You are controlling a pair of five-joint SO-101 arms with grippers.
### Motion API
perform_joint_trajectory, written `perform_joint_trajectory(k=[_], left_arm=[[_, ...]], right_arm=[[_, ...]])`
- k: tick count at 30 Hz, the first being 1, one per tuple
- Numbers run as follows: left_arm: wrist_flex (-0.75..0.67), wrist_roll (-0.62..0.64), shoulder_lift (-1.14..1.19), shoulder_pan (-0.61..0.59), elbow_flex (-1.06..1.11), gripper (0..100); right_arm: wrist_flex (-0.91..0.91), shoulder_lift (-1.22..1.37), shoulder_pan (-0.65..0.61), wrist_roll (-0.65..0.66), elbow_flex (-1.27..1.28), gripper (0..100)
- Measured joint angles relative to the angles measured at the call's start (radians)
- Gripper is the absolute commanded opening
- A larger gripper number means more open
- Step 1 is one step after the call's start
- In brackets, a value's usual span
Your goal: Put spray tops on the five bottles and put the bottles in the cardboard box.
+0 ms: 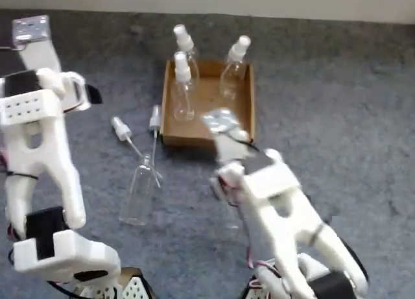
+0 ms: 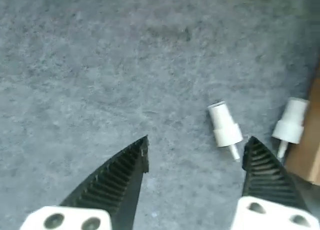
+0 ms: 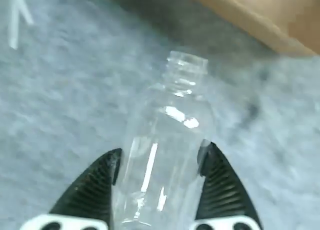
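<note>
Right wrist view: right fingers are gripping an uncapped clear plastic bottle beside the brown cardboard box holding capped bottles; left fingers are hanging open near two white spray tops.

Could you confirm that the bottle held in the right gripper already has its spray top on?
Not quite: the bottle held in the right gripper has no spray top on. Its threaded neck is bare and open, as the right wrist view shows.
</note>
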Motion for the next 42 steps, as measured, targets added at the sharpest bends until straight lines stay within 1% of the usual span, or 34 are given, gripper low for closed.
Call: perform_joint_trajectory(k=[4, 7, 11, 14, 19, 22, 25, 28, 31, 35, 38, 42], left_arm=[[-0.054, 0.061, 0.124, 0.084, 0.000, 22], [-0.091, 0.104, 0.218, 0.121, 0.000, 22], [-0.115, 0.135, 0.298, 0.132, 0.000, 22], [-0.149, 0.153, 0.341, 0.129, 0.000, 22], [-0.235, 0.189, 0.433, 0.132, 0.000, 22], [-0.259, 0.190, 0.473, 0.132, 0.000, 21], [-0.262, 0.190, 0.488, 0.132, 0.000, 15], [-0.262, 0.192, 0.489, 0.135, 0.000, 8], [-0.264, 0.193, 0.489, 0.140, -0.002, 2], [-0.245, 0.192, 0.491, 0.140, -0.063, 0], [-0.163, 0.192, 0.491, 0.132, -0.187, 0], [-0.018, 0.127, 0.491, 0.138, -0.430, 0]], right_arm=[[0.000, -0.187, 0.132, 0.107, 0.169, 0.3], [0.000, -0.311, 0.164, 0.130, 0.288, 0.3], [-0.014, -0.440, 0.169, 0.138, 0.416, 0.3], [-0.018, -0.508, 0.175, 0.138, 0.466, 0.3], [-0.023, -0.528, 0.175, 0.138, 0.477, 0.3], [-0.023, -0.528, 0.176, 0.138, 0.477, 0.3], [-0.023, -0.528, 0.176, 0.138, 0.477, 0.3], [-0.023, -0.528, 0.176, 0.138, 0.477, 0.3], [-0.023, -0.528, 0.176, 0.138, 0.477, 0.3], [-0.023, -0.528, 0.176, 0.138, 0.477, 0.3], [-0.023, -0.528, 0.176, 0.138, 0.477, 0.3], [-0.023, -0.528, 0.176, 0.141, 0.477, 0.3]])
